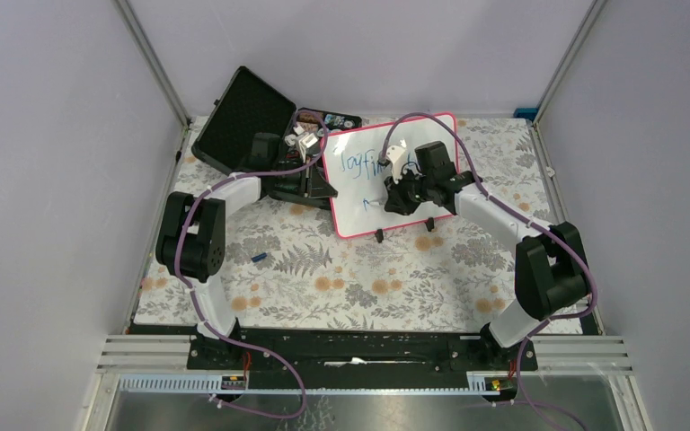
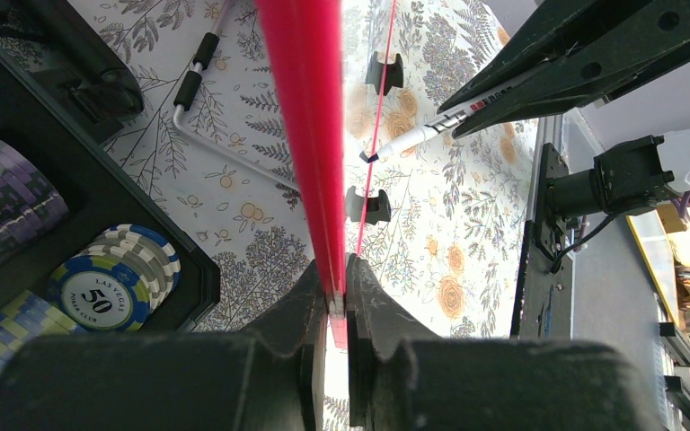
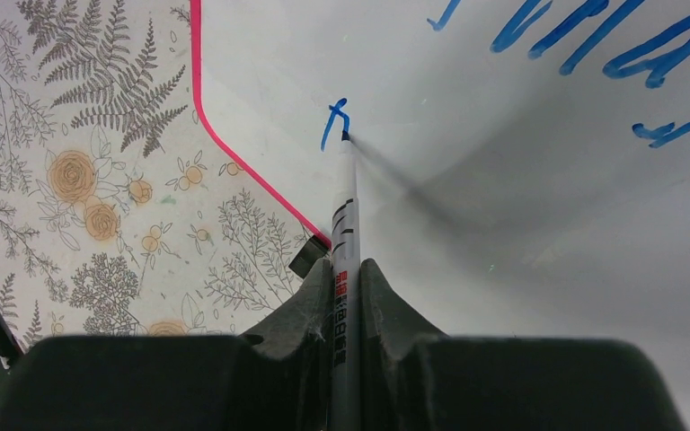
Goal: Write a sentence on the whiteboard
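Observation:
The whiteboard, glossy white with a pink-red frame, stands tilted at the back of the table. Blue letters run along its top, and a small blue stroke sits near its lower left corner. My left gripper is shut on the board's pink edge; from above it sits at the board's left side. My right gripper is shut on a white marker. The marker's tip touches the board at the small stroke. The left wrist view shows the marker from the side.
An open black case with poker chips lies just left of the board. Two black feet prop the board. A small blue item lies on the floral cloth. A white bent rod lies behind the board. Grey walls enclose the table.

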`<control>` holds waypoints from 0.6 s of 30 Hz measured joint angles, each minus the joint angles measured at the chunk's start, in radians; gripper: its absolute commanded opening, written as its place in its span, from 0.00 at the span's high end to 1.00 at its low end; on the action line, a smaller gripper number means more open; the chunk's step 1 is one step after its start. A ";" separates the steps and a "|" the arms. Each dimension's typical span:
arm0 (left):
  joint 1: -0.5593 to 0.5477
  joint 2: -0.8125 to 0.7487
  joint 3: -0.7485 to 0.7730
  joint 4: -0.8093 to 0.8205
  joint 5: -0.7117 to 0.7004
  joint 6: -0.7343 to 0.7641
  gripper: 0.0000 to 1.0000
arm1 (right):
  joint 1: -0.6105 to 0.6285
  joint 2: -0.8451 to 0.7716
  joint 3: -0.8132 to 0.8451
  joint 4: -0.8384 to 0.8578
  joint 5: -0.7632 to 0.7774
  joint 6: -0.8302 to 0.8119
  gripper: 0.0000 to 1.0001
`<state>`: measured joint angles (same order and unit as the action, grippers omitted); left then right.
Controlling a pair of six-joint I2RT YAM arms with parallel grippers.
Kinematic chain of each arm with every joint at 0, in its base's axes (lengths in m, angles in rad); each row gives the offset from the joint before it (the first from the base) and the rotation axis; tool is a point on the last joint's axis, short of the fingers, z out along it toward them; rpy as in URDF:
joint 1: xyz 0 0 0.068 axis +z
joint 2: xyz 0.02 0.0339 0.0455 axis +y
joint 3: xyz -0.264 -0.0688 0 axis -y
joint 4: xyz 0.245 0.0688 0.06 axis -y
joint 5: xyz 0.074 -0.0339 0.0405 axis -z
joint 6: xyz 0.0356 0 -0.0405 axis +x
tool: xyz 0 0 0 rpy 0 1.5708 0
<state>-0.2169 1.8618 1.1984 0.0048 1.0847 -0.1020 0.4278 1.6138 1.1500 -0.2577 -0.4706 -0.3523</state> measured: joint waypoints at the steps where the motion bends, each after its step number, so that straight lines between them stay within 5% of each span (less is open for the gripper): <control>1: 0.000 0.000 0.000 -0.001 0.000 0.000 1.00 | -0.001 -0.001 -0.004 0.000 -0.001 0.000 1.00; 18: 0.000 0.000 0.000 -0.003 0.000 0.002 1.00 | -0.007 -0.007 -0.029 -0.037 -0.049 -0.019 1.00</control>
<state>-0.2169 1.8618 1.1988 0.0021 1.0851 -0.1001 0.4206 1.6070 1.1206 -0.2947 -0.5198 -0.3710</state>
